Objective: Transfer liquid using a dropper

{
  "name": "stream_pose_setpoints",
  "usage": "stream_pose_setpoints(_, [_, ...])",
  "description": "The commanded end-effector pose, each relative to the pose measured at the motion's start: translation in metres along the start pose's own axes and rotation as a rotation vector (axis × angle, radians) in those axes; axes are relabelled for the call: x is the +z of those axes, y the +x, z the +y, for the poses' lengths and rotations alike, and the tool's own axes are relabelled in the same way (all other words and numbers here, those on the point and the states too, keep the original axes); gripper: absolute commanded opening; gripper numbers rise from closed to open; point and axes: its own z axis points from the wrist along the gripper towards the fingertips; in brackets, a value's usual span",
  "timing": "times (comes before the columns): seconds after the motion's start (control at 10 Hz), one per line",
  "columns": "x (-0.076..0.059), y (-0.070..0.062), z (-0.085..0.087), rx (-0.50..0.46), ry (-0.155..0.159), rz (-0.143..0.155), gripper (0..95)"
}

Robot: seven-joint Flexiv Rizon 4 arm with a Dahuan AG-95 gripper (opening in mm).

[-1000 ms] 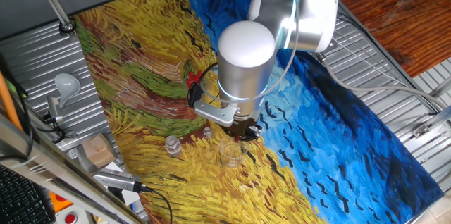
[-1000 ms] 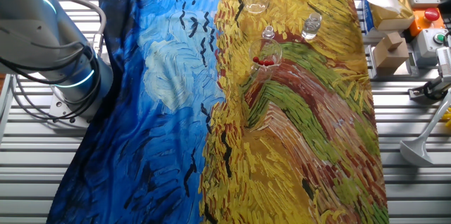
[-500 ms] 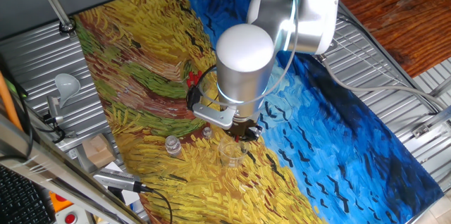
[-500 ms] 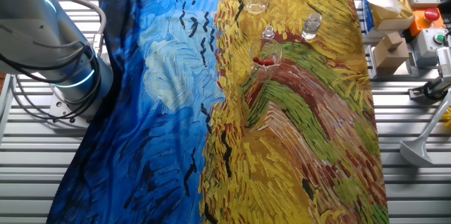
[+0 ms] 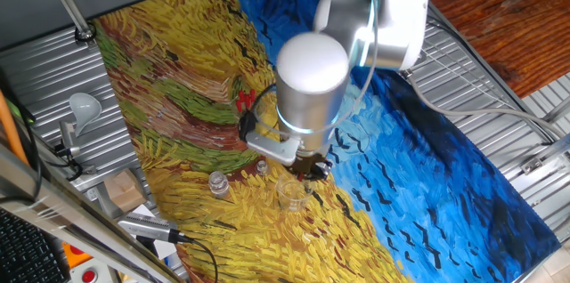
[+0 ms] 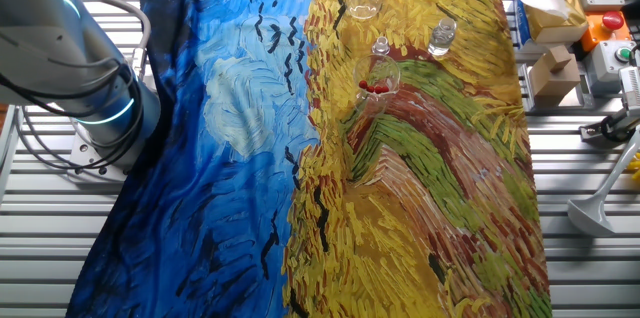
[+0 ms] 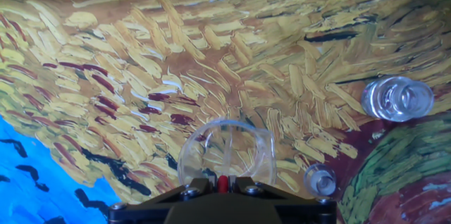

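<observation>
My gripper (image 7: 223,186) is shut on a dropper (image 7: 223,181). Only its red bulb shows, pinched between the black fingers. The gripper hangs right above an open clear beaker (image 7: 225,155), and the dropper's glass tube is hidden below the fingers. In one fixed view the gripper (image 5: 309,165) sits under the silver wrist, just over that beaker (image 5: 292,192). More red-bulbed droppers (image 6: 374,87) stand in another clear beaker (image 6: 380,80) a short way off. They also show in one fixed view (image 5: 242,99).
A clear vial (image 7: 397,98) and a smaller vial (image 7: 320,179) stand to the right of the beaker, also visible in one fixed view (image 5: 218,183) (image 5: 261,167). A painted cloth (image 6: 420,188) covers the table. Boxes and buttons (image 6: 600,18) sit beyond its edge.
The arm has shifted slightly down above the beaker. The dropper stays in the gripper, and the glassware has not moved.
</observation>
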Motion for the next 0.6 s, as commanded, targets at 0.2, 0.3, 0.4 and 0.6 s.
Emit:
stream_pose_setpoints(0.2, [0.0037,0.0001,-0.0008,-0.005,0.0,-0.004,0.0])
stream_pose_setpoints(0.3, [0.0039,-0.0002,-0.0006,-0.006,-0.002,-0.006,0.0])
stream_pose_setpoints(0.4, [0.0039,-0.0002,-0.0006,-0.006,-0.002,-0.007,0.0])
stream_pose_setpoints(0.6, [0.0027,-0.0001,-0.0003,-0.009,-0.004,-0.009,0.0])
